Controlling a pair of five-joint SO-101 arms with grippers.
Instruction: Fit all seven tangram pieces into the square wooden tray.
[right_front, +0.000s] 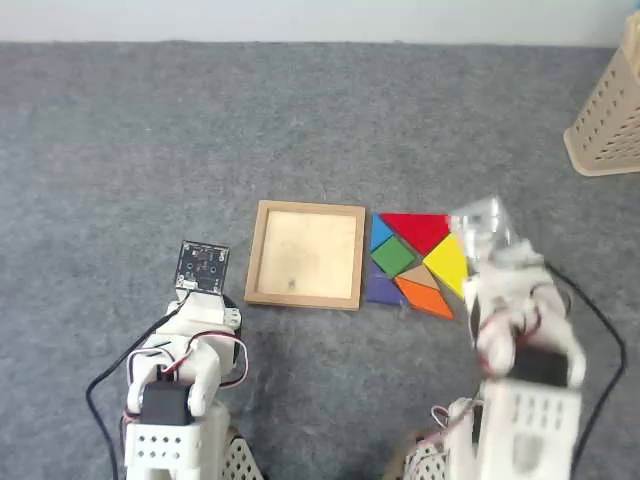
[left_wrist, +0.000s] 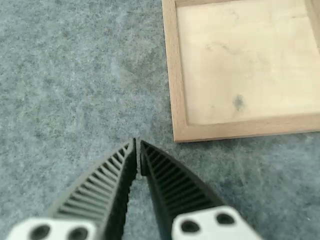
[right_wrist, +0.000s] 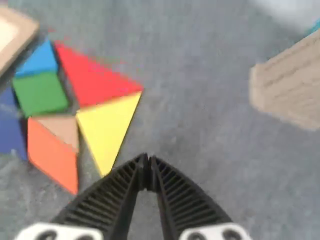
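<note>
We note the tray (right_front: 253, 252) as pale wood and the desk (right_front: 150, 150) as mottled grey. Pieces: red triangle (right_front: 418, 229), yellow triangle (right_front: 450, 264), blue piece (right_front: 380, 234), green square (right_front: 393, 256), orange parallelogram (right_front: 425, 297), tan triangle (right_front: 418, 276), violet piece (right_front: 383, 290). The left tool (left_wrist: 137, 145) and right tool (right_wrist: 148, 160) are black and ribbed; the basket (right_front: 612, 110) is beige lattice.

A small robotics test bench is showing here: 2 desktop arms, the left arm (right_front: 180, 400) and the right arm (right_front: 525, 400), are sitting at the lower edge of the frame, trailing black cables (right_front: 92, 392) over a grey felt-like mat (right_front: 300, 130). A pale wall (right_front: 300, 18) is running along the top, and a beige perforated basket (right_front: 612, 110) is standing at the upper right.
</note>
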